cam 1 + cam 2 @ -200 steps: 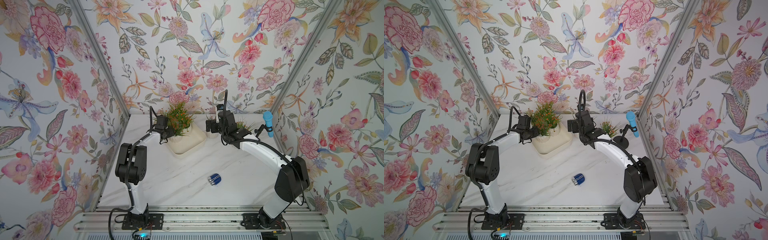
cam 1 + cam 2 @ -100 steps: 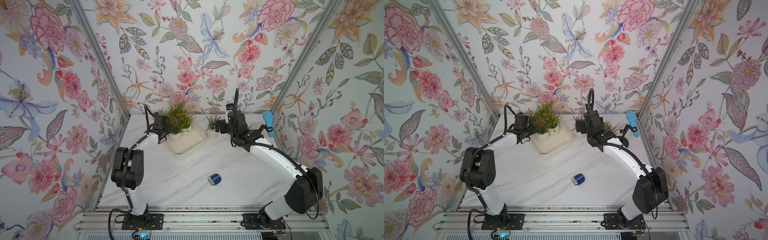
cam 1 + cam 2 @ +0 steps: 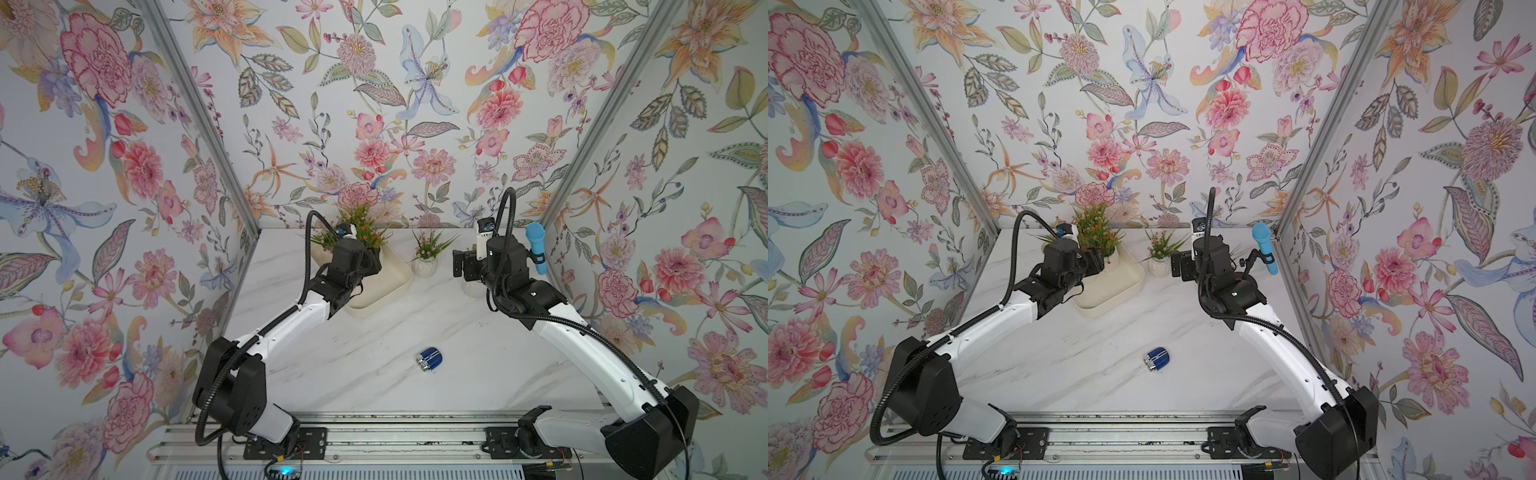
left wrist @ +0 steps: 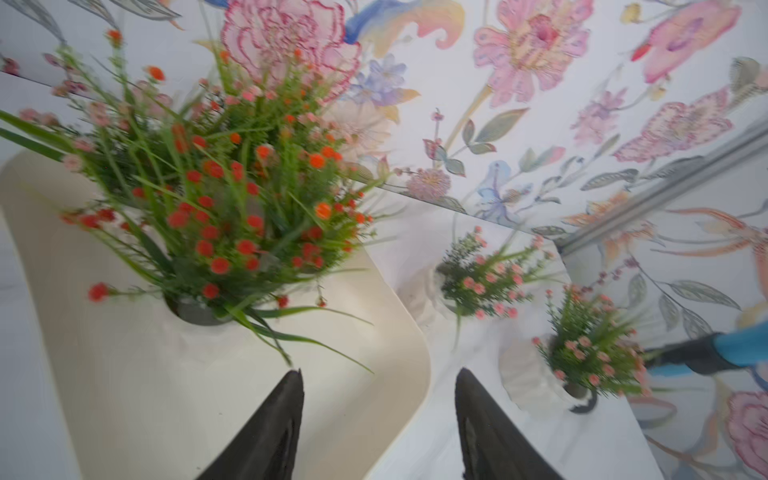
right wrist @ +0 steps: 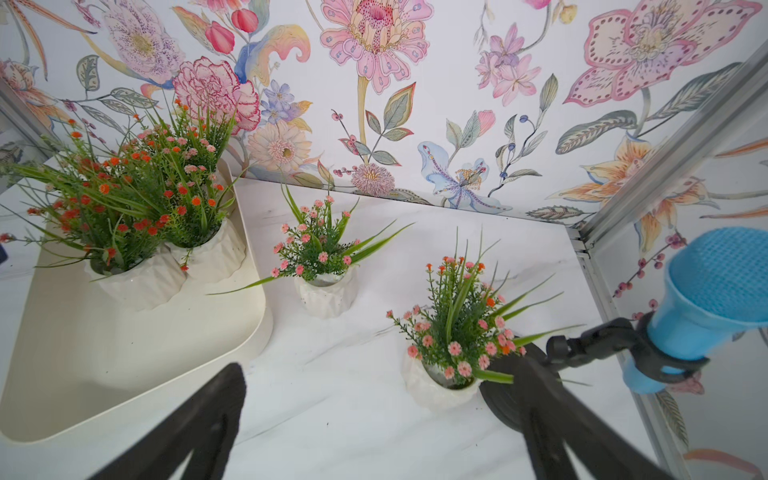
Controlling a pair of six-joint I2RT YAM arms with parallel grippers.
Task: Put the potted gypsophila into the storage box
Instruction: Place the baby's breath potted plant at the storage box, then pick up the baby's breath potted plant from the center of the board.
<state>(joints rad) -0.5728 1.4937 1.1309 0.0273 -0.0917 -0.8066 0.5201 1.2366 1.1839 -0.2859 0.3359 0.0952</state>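
**Left claw lets go of a pot in the tray; two pots are left outside**

The left claw (image 4: 379, 374) has just opened from a clenched grip. It now hangs empty over the tray (image 5: 261, 299), jaws apart, a little back from the red-flowered pot (image 4: 199, 316) standing inside. That pot looks delivered. It joins a cluster at the tray's far end, too tangled to count.

Just beside the tray, on the table (image 5: 353, 415), a pink-flowered pot (image 5: 326, 291) stands upright. Farther right, a second pot (image 5: 436, 382) sits close against the stand of the blue microphone (image 5: 706, 299).

The right claw (image 5: 380, 368), spread wide and empty, has shifted rightward and hangs near that second pot. Two pots seem to remain, and the right claw looks better placed for the next pick.
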